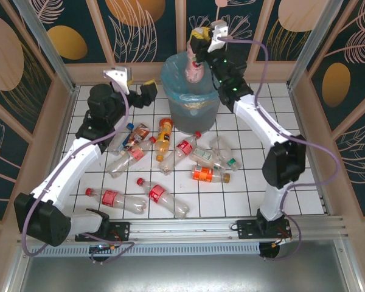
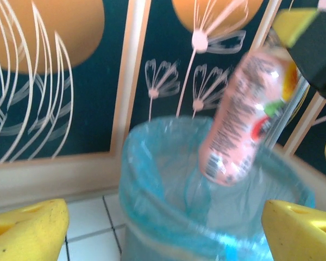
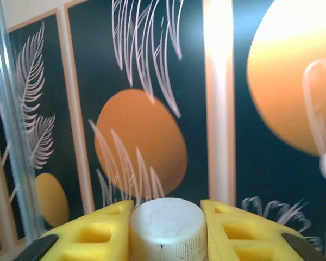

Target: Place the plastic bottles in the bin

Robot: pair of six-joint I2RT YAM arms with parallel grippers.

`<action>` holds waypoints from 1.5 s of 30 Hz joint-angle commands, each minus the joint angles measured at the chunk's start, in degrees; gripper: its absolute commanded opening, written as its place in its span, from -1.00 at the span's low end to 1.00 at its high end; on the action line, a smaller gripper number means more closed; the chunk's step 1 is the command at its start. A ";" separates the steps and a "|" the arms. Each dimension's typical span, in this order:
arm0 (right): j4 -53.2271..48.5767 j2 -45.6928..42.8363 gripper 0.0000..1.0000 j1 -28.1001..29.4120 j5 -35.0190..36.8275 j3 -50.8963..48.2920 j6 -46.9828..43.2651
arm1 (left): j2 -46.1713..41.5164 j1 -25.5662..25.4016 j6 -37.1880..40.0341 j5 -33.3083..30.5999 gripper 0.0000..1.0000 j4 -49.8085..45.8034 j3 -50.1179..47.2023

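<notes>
Pink-labelled bottle [image 1: 193, 70], held by its cap [image 3: 165, 223] in the right pincer [image 1: 199, 44], should drop only when centred above the bin [image 1: 198, 115].

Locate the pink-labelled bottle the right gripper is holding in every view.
Top external: pink-labelled bottle hangs upper centre from the right gripper, over the bin.
Left wrist: right of centre, tilted and blurred, lower end over the bin's opening.
Right wrist: bottom centre, its white round end sits between the yellow fingers.
Shared landmark: the dark wall panels with orange discs.
</notes>
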 commanded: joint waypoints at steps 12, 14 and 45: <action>16.65 6.48 -0.45 -0.05 -5.96 -7.59 11.61 | -9.10 -0.52 6.97 -9.22 0.98 7.64 -6.70; 16.65 5.93 -0.40 -0.05 -6.12 -8.90 11.66 | -8.92 -0.53 6.67 -8.90 0.98 7.43 -6.61; -3.34 -1.87 0.12 2.50 -11.08 -2.96 3.87 | -8.39 -0.52 7.62 -10.08 0.98 6.07 -6.01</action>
